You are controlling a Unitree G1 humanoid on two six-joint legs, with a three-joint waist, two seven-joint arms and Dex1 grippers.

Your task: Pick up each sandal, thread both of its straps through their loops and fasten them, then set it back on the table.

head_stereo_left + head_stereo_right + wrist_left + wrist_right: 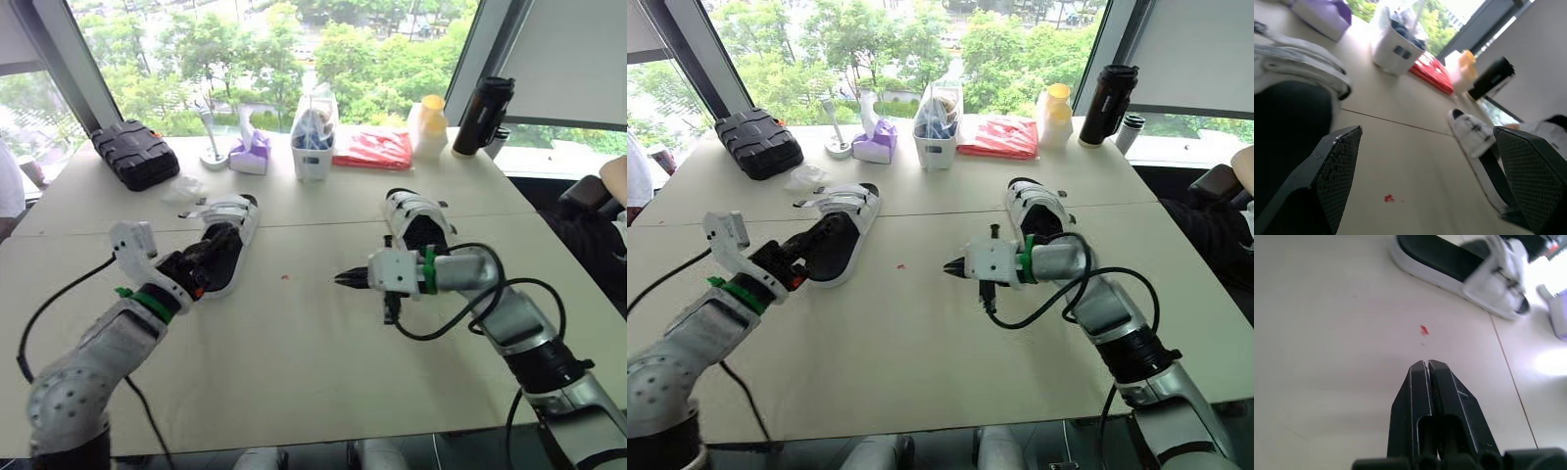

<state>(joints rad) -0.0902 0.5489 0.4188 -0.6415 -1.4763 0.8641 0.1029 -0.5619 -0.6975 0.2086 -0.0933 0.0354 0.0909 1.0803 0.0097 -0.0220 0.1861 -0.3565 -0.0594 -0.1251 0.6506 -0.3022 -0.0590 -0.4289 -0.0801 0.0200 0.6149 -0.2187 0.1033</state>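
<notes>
Head view, desk: the desk point(294, 372) has its near edge under both arms and its far edge along the window. A seam crosses it from side to side.
Head view, left sandal: the left sandal point(230, 235) lies flat across the seam, toe toward the window. A strap end sticks out sideways at its far end.
Head view, left end effector: the left end effector point(208, 257) sits over the heel half of the left sandal.
Head view, right sandal: the right sandal point(416, 223) lies flat across the seam, its near end hidden behind the right wrist.
Head view, right end effector: the right end effector point(343, 279) points toward the robot's left over bare desk between the sandals.
Head view, free room: bare desk lies between the sandals, marked by a red speck point(285, 277). A wide bare strip runs toward the near edge.
Head view, in the way: a black cable point(441, 328) loops from the right arm just in front of the right sandal.
Head view, far row: a black case point(135, 154), tissue box point(252, 155), white tub point(313, 147), red packet point(373, 149), yellow-capped bottle point(428, 125) and black flask point(483, 116) stand well apart from the sandals.
Left wrist view: the fingers point(1334, 166) are spread wide with desk between them. One overlaps the left sandal's dark footbed; I cannot tell whether it touches.
Right wrist view: the fingers point(1418, 396) are pressed together and empty. The red speck is just ahead of the tip and the left sandal lies farther on.
</notes>
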